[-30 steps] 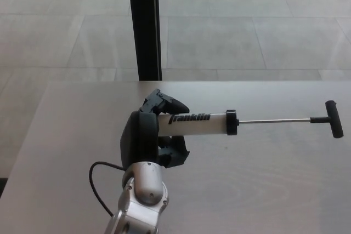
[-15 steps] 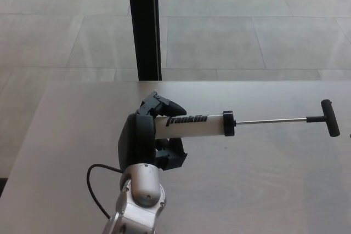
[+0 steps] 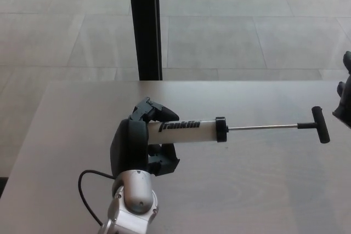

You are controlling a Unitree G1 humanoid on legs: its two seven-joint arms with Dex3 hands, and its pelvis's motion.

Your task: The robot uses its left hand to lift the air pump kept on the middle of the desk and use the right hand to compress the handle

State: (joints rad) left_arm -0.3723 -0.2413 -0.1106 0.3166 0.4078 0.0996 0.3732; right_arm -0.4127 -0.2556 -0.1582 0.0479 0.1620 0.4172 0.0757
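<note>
My left hand (image 3: 141,143) is shut on the white barrel of the air pump (image 3: 189,131), which it holds level above the desk (image 3: 263,184). The barrel bears black lettering and ends in a black collar. From there a thin metal rod (image 3: 263,127) runs out to the right, fully extended, to a black T-handle (image 3: 320,125). My right hand (image 3: 345,94) shows only as a sliver at the right edge, just right of and above the handle and apart from it; its fingers are cut off by the frame.
A black post (image 3: 145,26) stands behind the desk's far edge, in front of a grey tiled floor (image 3: 236,31). A black cable (image 3: 90,190) loops beside my left forearm.
My left hand has carried the pump a little left and down, so the T-handle sits further left. My right hand has come into view at the right edge.
</note>
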